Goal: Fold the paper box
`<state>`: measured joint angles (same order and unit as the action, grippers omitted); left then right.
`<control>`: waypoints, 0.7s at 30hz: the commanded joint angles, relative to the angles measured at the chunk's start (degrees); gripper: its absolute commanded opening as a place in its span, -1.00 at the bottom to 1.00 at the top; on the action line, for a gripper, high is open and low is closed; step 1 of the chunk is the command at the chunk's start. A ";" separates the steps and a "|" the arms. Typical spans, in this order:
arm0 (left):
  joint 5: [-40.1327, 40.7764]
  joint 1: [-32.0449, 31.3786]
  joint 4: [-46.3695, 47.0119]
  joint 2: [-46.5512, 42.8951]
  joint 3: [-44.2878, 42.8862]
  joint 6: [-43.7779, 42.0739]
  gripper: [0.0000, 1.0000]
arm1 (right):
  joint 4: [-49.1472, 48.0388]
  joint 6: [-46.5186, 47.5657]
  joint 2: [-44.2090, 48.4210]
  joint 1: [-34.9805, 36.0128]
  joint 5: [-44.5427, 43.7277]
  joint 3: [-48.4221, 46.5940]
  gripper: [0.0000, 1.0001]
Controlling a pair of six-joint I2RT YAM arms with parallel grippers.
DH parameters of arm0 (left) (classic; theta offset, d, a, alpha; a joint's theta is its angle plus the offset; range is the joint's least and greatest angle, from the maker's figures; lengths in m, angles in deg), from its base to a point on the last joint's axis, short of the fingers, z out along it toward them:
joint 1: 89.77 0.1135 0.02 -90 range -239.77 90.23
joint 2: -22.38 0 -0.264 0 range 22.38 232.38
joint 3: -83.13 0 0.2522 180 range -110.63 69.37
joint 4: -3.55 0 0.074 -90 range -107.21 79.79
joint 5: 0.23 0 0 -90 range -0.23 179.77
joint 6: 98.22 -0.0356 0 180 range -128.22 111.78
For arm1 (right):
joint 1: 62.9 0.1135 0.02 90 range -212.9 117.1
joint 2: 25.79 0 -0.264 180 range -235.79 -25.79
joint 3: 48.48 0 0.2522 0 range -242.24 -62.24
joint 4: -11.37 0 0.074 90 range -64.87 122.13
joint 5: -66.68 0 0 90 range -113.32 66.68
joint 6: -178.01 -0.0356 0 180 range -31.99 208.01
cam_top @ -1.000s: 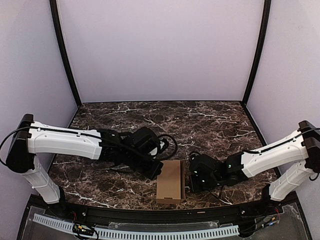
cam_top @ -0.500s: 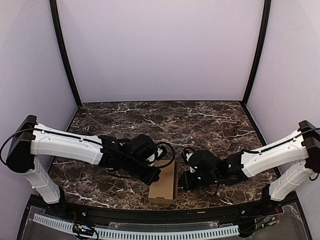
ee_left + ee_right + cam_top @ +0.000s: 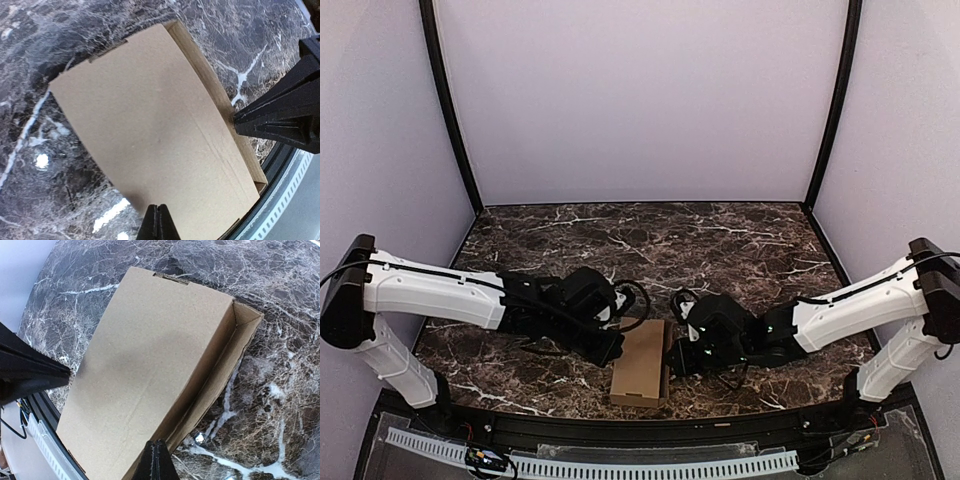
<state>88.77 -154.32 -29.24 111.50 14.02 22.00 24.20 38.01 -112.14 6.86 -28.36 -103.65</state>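
Note:
The paper box [image 3: 640, 362] is a brown cardboard carton lying flat near the table's front edge. Its top panel is down, and a side flap stands slightly open along its right long edge [image 3: 220, 375]. My left gripper [image 3: 611, 349] is shut, with its tip just above the box's left edge [image 3: 159, 220]. My right gripper [image 3: 673, 361] is shut, with its tip against the open right side flap [image 3: 158, 454]. The box fills the left wrist view [image 3: 150, 130] and the right wrist view [image 3: 145, 365]. Only the right gripper touches the box.
The dark marble table [image 3: 740, 250] stretches behind the box. The black front rail [image 3: 640, 425] runs just beyond the box's near end. Lilac walls enclose the back and sides.
The box has slid left and slightly toward the front edge, turning a little. Both grippers moved left with it, staying on either side.

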 commanded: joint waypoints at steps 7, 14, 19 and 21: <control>5.13 1.53 -5.48 -3.94 -0.50 -0.74 -0.99 | 2.06 0.17 3.80 -0.32 -1.57 0.00 -1.00; 3.84 1.53 -4.93 -1.60 -2.45 -1.65 -0.99 | 8.58 -2.98 5.43 -0.29 -5.68 2.98 -1.00; 2.84 1.54 -5.30 0.20 -3.81 -2.17 -0.99 | 9.08 -4.43 1.02 -0.30 -4.91 2.69 -1.00; 2.60 1.54 -5.32 0.71 -4.08 -2.13 -0.99 | 8.01 -3.90 -0.56 -0.31 -4.00 2.04 -1.00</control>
<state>92.23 -152.92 -32.93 111.24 11.26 20.71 31.50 34.95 -109.73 6.83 -32.34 -101.33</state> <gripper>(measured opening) 0.008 0.003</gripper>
